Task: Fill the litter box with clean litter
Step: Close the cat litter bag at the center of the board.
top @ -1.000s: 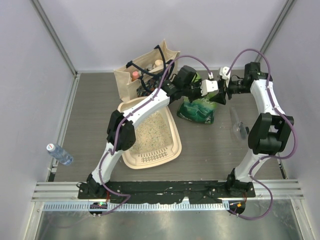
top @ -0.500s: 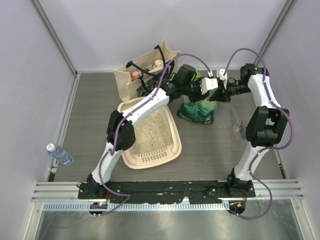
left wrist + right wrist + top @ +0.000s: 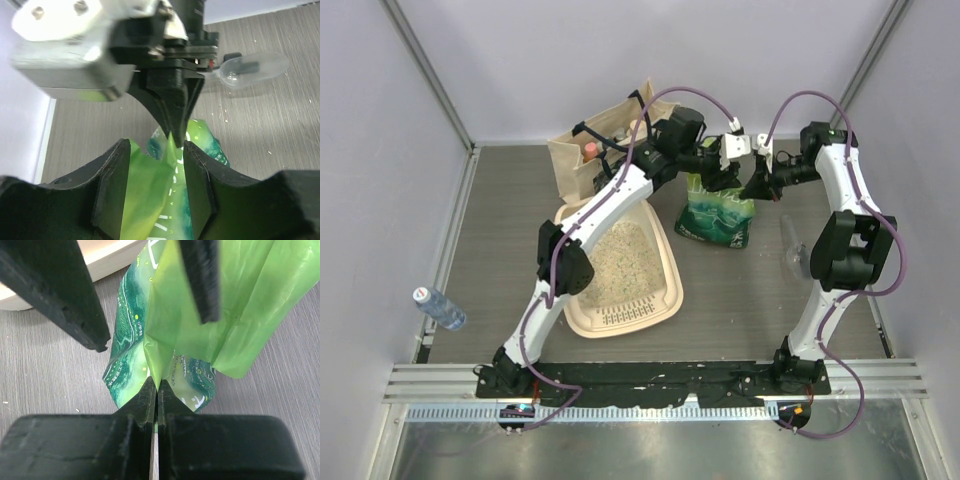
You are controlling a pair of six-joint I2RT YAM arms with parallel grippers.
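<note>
Bench: grey wood-grain, walled on the left, far and right sides. Bare surface shows from the near centre across to the near right, between the litter box and the right arm's base.

Litter box: left of centre, slotted strip towards the near edge, long axis slightly skewed. Clean litter covers its floor.

Green bag: far centre, just right of the box's far right corner, with its top pulled upward.

Right hand: clenched on a thin fold of the bag's top edge, with the film pinched between the closed fingers.

Left hand: released. The fingers stand apart and straddle the light-green film without pinching it. It faces the right hand closely, above the bag.

Litter vs hands: both hands are over the bag, beyond and to the right of the box. The litter lies lower, to the left and nearer.

Surroundings:
- The tote bag is at the far left, just behind the left wrist.
- The left forearm crosses over the box's far end.
- A clear scoop lies near the right edge, beside the right arm.
- A water bottle lies at the left edge, well apart from everything else.
</note>
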